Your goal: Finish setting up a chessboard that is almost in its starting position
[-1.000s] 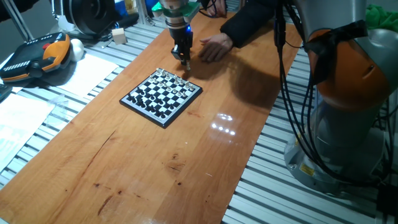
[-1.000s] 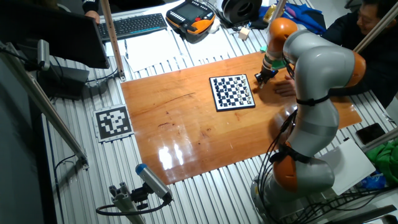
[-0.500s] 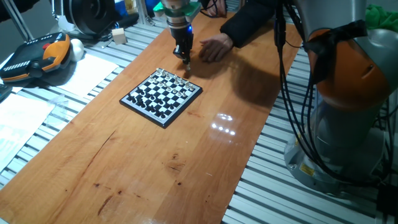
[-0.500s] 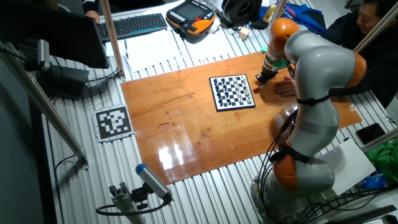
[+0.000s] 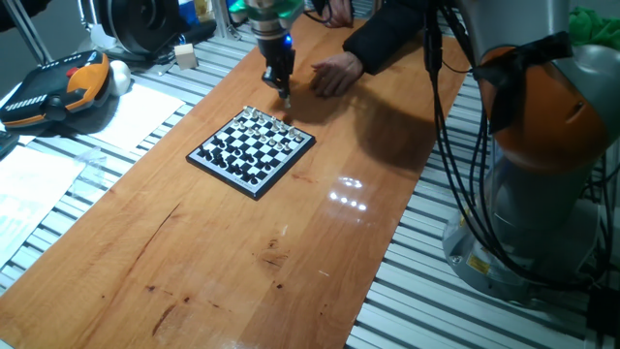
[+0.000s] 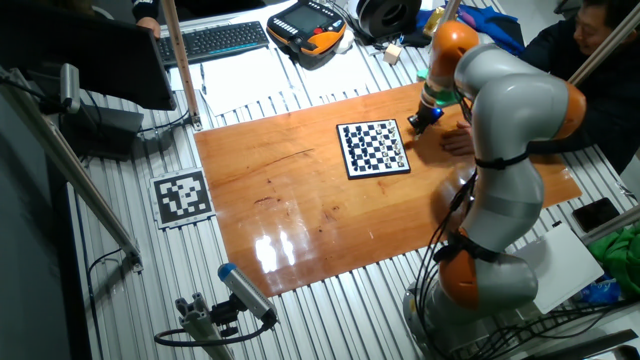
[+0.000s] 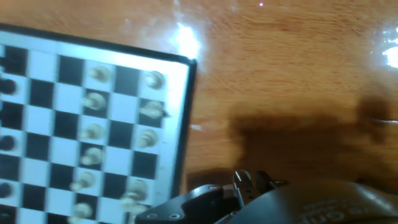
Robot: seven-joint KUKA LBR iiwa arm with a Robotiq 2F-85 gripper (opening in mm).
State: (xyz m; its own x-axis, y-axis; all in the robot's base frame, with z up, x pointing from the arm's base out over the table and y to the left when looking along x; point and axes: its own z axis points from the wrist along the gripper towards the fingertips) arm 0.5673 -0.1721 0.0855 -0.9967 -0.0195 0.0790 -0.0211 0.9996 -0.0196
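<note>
Compared with one second ago, the end effector (image 5: 282, 94) has moved a little toward the far left in one fixed view and stands slightly higher, just beyond the far corner of the chessboard (image 5: 252, 149); in the other fixed view it (image 6: 418, 122) has shifted a little up along the right side of the chessboard (image 6: 373, 148). The board itself has not moved. It lies flat on the wooden bench (image 5: 223, 262), near the far end, with its white pieces on the side close to the end effector. There is one board, one arm and one end effector. In the hand view I can count about ten white pieces (image 7: 93, 99) in two columns near the board edge (image 7: 184, 112), and a few black pieces (image 7: 7, 86) at the left border; the picture is blurred, so the count is not sure. The fingers are almost out of this view, only dark parts show at the bottom, and I cannot tell if they are spread or pressed together, or if they hold a piece. One human hand (image 5: 335, 74) rests on the bench just beside the end effector. One orange-and-black pendant (image 5: 60, 90) lies at the far left, well apart from the board.
</note>
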